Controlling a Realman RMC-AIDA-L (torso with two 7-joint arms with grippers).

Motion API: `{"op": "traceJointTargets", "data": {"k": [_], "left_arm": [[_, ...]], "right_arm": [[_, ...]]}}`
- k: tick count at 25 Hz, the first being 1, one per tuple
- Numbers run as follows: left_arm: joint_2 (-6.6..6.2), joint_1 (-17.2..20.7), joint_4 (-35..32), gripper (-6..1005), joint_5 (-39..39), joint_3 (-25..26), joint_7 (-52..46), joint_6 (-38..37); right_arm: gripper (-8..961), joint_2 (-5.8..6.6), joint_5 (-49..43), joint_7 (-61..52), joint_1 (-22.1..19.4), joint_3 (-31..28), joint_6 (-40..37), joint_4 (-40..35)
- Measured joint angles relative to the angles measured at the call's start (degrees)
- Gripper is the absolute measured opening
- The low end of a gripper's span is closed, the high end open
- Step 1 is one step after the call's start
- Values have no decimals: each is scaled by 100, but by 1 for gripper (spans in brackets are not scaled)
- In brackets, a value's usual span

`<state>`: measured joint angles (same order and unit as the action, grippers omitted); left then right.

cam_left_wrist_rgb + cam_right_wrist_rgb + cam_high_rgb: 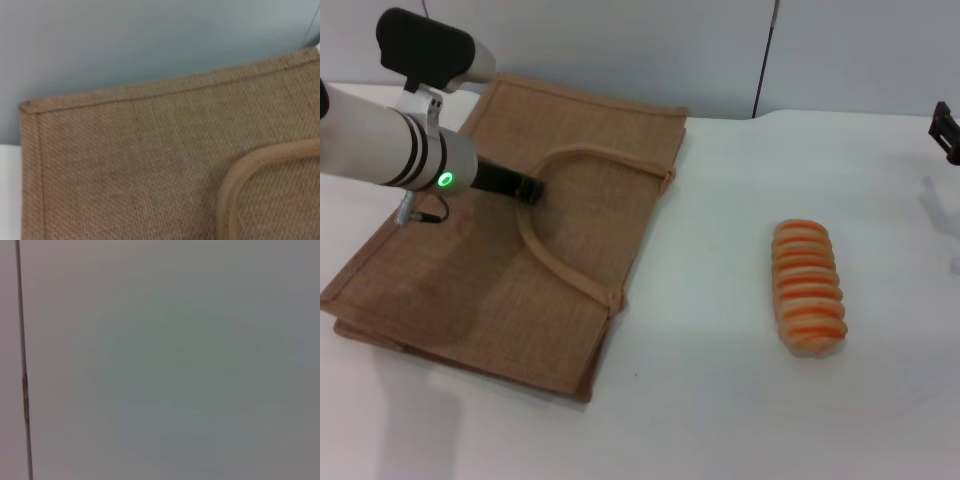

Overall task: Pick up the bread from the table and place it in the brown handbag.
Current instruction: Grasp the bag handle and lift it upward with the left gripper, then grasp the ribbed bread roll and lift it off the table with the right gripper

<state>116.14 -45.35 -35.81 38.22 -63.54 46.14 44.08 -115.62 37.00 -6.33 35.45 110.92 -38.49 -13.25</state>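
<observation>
The bread [808,286], a ridged tan loaf with orange grooves, lies on the white table [720,380] at the right. The brown handbag [570,160] lies flat at the left, its looped handle [555,262] on top. My left gripper [525,189] is low over the bag, its dark tip right at the handle's loop. The left wrist view shows the bag's weave [125,165] and a piece of the handle [235,180] close up. Only a black part of my right gripper [946,131] shows at the far right edge, well away from the bread.
A pale wall [620,40] with a dark vertical seam [765,55] runs behind the table. The right wrist view shows only that wall [175,365]. Bare tabletop lies between the bag and the bread.
</observation>
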Motion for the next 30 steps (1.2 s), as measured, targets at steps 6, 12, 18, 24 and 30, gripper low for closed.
{"op": "traceJointTargets", "data": {"k": [6, 12, 18, 24, 30], "left_arm": [[11, 36, -323, 189, -28, -7, -186, 35], [44, 309, -1344, 123, 7, -70, -190, 409], [43, 590, -2674, 123, 86, -49, -207, 1257], [30, 667, -3966, 123, 58, -19, -344, 2137], [9, 709, -5075, 122, -85, 5, -573, 2762]], "right_arm": [[790, 3, 0, 0, 3, 9, 6, 12], [791, -1, -44, 0, -8, 99, 152, -42], [792, -11, -53, 1, -154, 719, 250, -437], [792, 22, -238, 71, -386, 1056, 829, -1106], [793, 181, -1036, 75, -775, 896, 1889, -2591]]}}
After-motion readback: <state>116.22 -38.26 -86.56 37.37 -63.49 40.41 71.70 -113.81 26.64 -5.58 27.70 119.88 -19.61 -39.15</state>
